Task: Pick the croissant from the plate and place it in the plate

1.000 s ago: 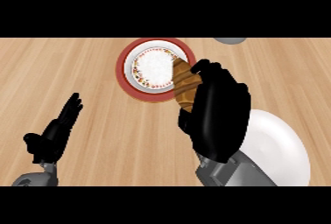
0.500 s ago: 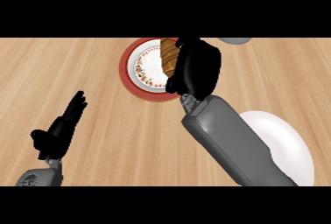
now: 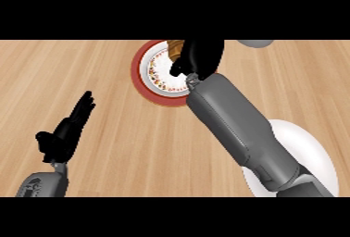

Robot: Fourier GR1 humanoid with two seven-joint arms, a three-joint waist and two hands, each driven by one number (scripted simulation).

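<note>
We look steeply down at a wooden tabletop (image 3: 103, 65). At twelve o'clock sits a red-rimmed plate (image 3: 140, 74) with a patterned white centre. Our right hand (image 3: 198, 55) lies over its right half, fingers curled downward onto the croissant (image 3: 176, 46), of which only a brown sliver shows at the plate's upper edge, beside the hand. We judge the fingers already hold it, though the hand hides the contact.

Our grey right forearm (image 3: 236, 125) runs from five o'clock up to the hand. Beneath it, at five o'clock, lies a plain white plate (image 3: 308, 148). A grey object (image 3: 256, 43) peeks in at one o'clock.

Our left hand (image 3: 68, 129) rests at eight o'clock, fingers straight and pressed together, pointing toward one o'clock.

The task seems nearly done: the croissant has been carried over the red plate; the setting down and the release remain.

Too little of the croissant shows to tell its long axis or heading.
</note>
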